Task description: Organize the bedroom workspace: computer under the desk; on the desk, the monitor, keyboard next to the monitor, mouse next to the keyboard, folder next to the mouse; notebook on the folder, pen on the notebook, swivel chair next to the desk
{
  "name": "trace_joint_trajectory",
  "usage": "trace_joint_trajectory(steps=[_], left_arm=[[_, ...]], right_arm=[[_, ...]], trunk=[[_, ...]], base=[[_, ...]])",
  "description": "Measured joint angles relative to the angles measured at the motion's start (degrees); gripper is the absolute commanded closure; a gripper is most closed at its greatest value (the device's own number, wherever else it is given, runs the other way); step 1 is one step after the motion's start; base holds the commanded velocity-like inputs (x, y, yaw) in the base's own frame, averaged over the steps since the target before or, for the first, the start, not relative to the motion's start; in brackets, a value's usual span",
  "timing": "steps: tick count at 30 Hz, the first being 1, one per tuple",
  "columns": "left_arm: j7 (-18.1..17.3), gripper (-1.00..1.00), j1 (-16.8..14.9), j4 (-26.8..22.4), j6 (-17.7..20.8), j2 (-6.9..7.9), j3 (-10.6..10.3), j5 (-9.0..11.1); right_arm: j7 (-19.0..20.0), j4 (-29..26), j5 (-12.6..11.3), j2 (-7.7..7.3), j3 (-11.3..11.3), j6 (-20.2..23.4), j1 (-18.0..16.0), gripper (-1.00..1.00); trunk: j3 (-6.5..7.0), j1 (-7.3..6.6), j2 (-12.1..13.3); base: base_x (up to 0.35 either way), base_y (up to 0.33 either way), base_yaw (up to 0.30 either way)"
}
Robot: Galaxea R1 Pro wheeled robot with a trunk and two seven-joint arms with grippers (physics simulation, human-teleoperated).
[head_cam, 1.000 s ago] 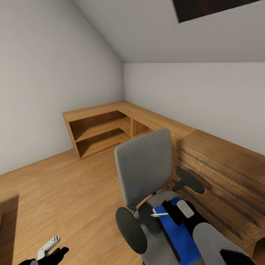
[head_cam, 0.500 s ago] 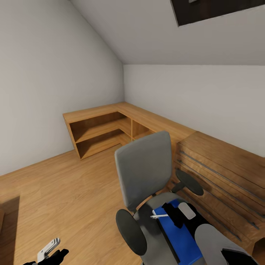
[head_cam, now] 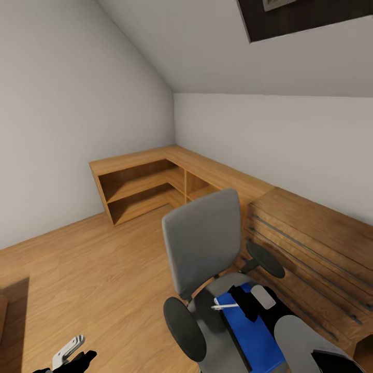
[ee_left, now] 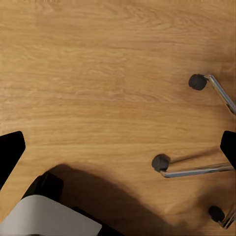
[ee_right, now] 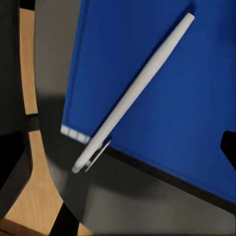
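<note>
The grey upholstered swivel chair (head_cam: 204, 243) with black armrests stands on the light wooden floor (head_cam: 93, 269), just beside a light-wood drawer chest (head_cam: 316, 248) with long bar handles. On its seat lies the bright blue flat folder (head_cam: 254, 331), and the thin white-silver pen (ee_right: 135, 91) rests slantwise on the folder, its clip end reaching past the folder's edge over the dark seat. The right arm's black gripper (head_cam: 254, 303) hangs over the folder and pen — whether its fingers are spread or pressed together cannot be told. The left gripper (head_cam: 72, 355) sits low above the floor, near the chair's chrome legs and black castors (ee_left: 161, 162); its fingers' state is likewise unclear.
</note>
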Motion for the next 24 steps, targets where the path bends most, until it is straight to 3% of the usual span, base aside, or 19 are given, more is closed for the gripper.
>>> trace_joint_trajectory(steps=[9, 24], left_arm=[[0.0, -1.0, 0.0, 0.0, 0.0, 0.0, 0.0, 0.0], [0.02, -1.0, 0.0, 0.0, -0.06, 0.0, 0.0, 0.0]], right_arm=[[0.0, 0.04, 0.0, 0.0, 0.0, -0.04, 0.0, -1.0], [-0.16, 0.1, 0.05, 0.05, 0.01, -0.69, 0.0, -1.0]], trunk=[[1.62, -1.98, 3.61], [1.62, -1.98, 3.63]], base=[[0.0, 0.0, 0.0], [0.0, 0.0, 0.0]])
